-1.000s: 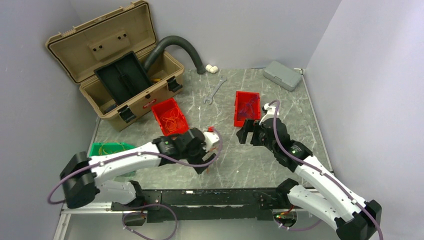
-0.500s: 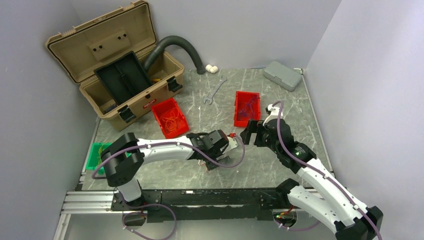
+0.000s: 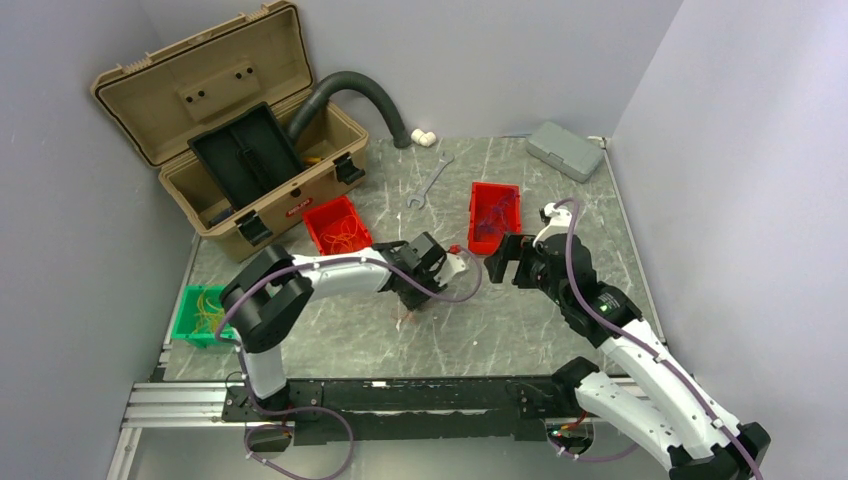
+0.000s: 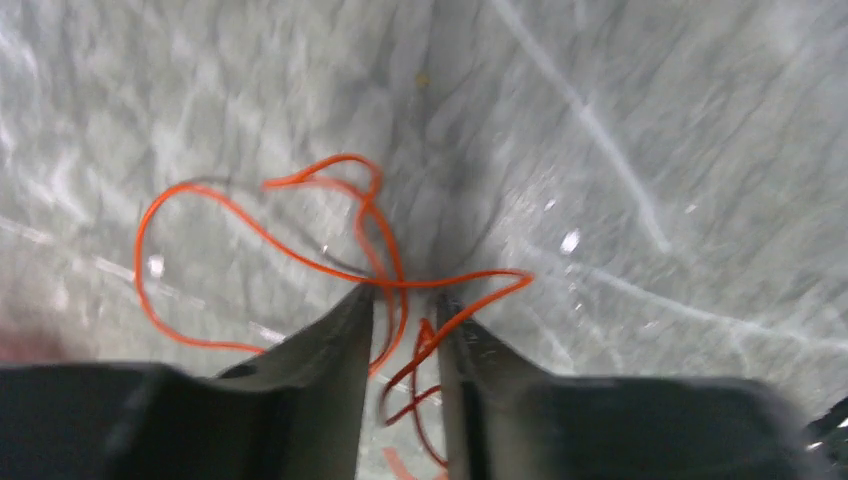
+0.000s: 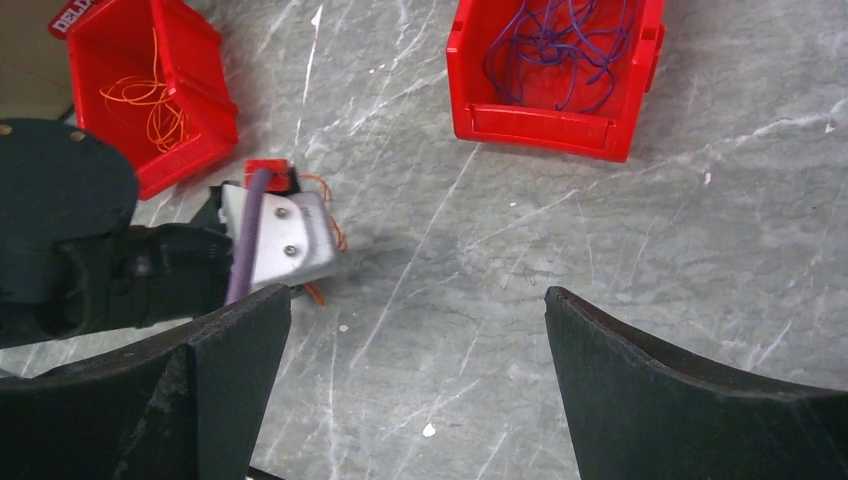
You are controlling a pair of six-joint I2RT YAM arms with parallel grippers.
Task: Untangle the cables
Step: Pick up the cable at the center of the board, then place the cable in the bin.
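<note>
Your left gripper (image 4: 405, 295), narrowed but not clamped, straddles the orange cables (image 4: 372, 212) on the bench (image 4: 650, 150), their loops spreading ahead of it; the right gripper (image 5: 417, 300) hangs wide, empty, well apart.

Thin orange cables (image 4: 383, 262), one darker strand among them, lying slack on the grey marbled counter (image 4: 650, 120) in open loops. Crossed in a small knot, ends trailing between the parted tips of the left pincer (image 4: 405, 298).

table (image 3: 480, 325) | toolbox (image 3: 250, 150) | wrench (image 3: 430, 180) | grey case (image 3: 565, 150) | green bin (image 3: 186, 318) | left red bin (image 3: 318, 212) | right red bin (image 3: 510, 190) | cables (image 4: 383, 250)
</note>
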